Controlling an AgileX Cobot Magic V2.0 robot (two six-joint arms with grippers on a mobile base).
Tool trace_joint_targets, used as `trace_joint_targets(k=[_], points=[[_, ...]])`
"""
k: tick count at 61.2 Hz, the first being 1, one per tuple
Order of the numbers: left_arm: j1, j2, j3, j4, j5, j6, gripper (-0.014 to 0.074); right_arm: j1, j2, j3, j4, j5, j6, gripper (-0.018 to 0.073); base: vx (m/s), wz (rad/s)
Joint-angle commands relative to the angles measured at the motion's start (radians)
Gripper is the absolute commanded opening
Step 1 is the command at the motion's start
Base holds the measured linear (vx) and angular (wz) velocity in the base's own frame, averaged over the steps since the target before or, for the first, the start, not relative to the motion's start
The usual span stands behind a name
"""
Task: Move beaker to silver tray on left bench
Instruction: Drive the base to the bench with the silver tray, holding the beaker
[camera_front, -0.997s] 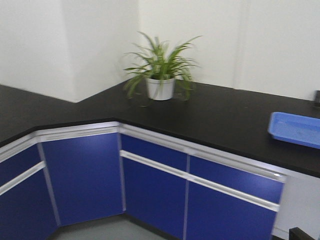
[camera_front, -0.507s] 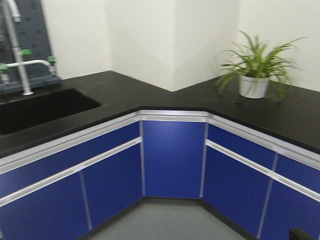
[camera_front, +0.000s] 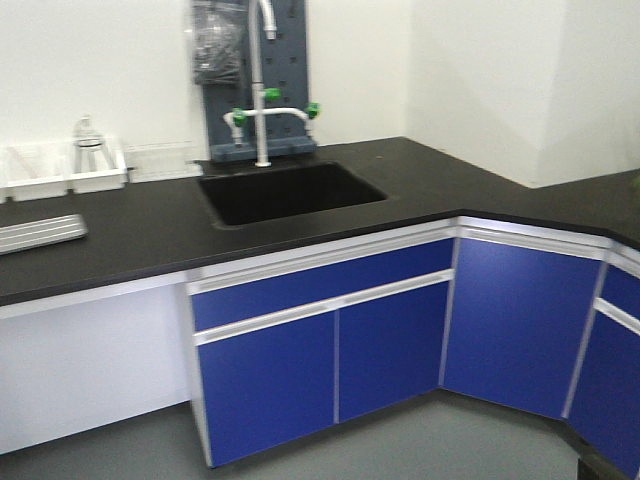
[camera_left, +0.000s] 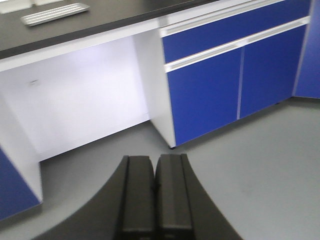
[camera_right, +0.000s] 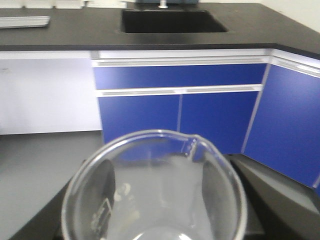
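Observation:
The beaker (camera_right: 165, 165) is clear glass with a pour spout and fills the lower right wrist view. My right gripper (camera_right: 156, 200) is shut on it, with dark fingers (camera_right: 102, 187) showing through the glass on both sides. It hangs above the grey floor in front of the left bench (camera_front: 130, 250). The silver tray (camera_front: 40, 233) lies on the bench's black top at the far left; it also shows in the left wrist view (camera_left: 55, 13) and the right wrist view (camera_right: 22, 21). My left gripper (camera_left: 154, 160) is shut and empty over the floor.
A black sink (camera_front: 285, 192) with a white faucet (camera_front: 262, 90) is set in the bench. White plastic bins (camera_front: 60, 172) with glassware stand against the wall behind the tray. Blue cabinet doors (camera_front: 330, 350) and a white panel (camera_front: 90, 360) face me. The counter turns a corner at right.
The front view has swung left along the counter. The potted plant and blue tray have left the view; the sink, white bins and silver tray have come in.

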Motion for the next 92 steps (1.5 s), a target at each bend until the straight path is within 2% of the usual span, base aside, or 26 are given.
trace_joint_targets(k=[1,57,92], points=[[-0.006,-0.008,0.02,-0.003,-0.075,-0.002,0.0001,-0.002,-0.002,-0.031,-0.022,-0.065,0.0,-0.0011,-0.1,0.5],[-0.006,-0.008,0.02,-0.003,-0.075,-0.002,0.0001,-0.002,-0.002,-0.031,-0.022,-0.065,0.0,-0.0011,0.08,0.51],[-0.006,-0.008,0.02,-0.003,-0.075,-0.002,0.0001,-0.002,-0.002,-0.031,-0.022,-0.065,0.0,-0.0011,0.37,0.16]])
